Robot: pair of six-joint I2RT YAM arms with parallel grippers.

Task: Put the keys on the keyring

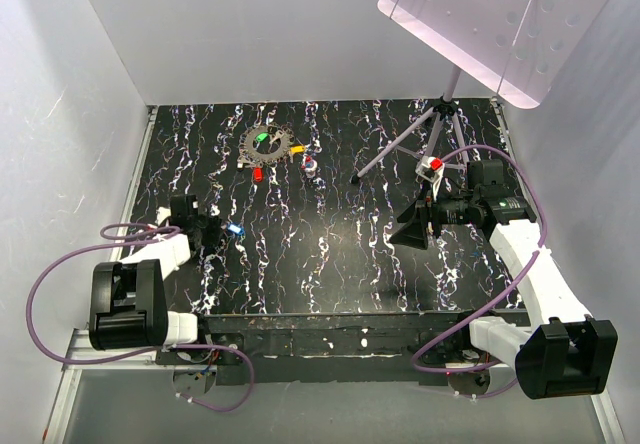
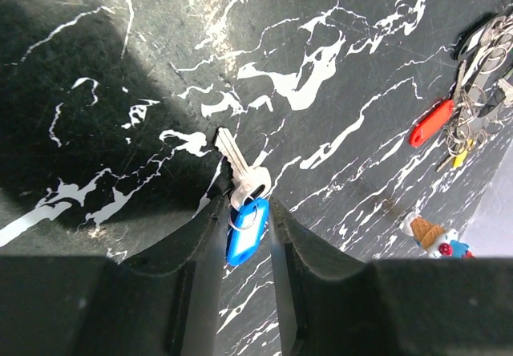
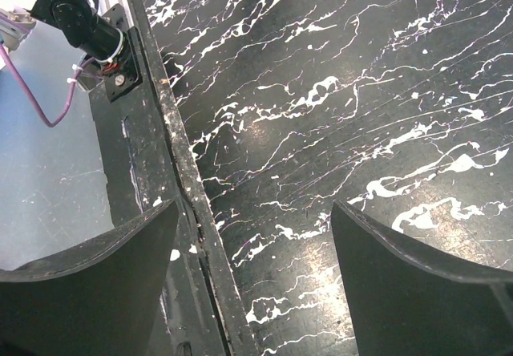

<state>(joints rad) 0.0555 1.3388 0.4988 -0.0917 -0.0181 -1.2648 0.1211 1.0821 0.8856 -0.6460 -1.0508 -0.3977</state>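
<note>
bracketing the blue key, threading not yet begun

the left gripper [image 2: 246, 205] has its fingers [image 2: 200, 252] set narrow on either side of the blue key [image 2: 247, 229]. they flank its plastic tag, and the grey blade pokes out ahead onto the table [image 2: 120, 91]. whether the pads actually press the tag cannot be told. the key looks to be lying on the marbled surface, not lifted. the right gripper [image 3: 255, 208] hangs with its fingers wide apart and nothing between them, over the right-hand part of the table.

further out, the keyring [image 1: 268, 144] lies toward the far side, well apart from the blue key, with grey keys and a green-capped key [image 1: 262, 137] fanned on it. a red key [image 1: 258, 174] lies just beside it and a yellow key [image 1: 297, 149] meets its rim. whether either is threaded cannot be told. a small ice-cream charm [image 1: 310, 164] sits near.

by the look of it, the pickup of the blue key is in hand. carrying it across and working it onto the ring remain, and perhaps the red and yellow keys too.
</note>
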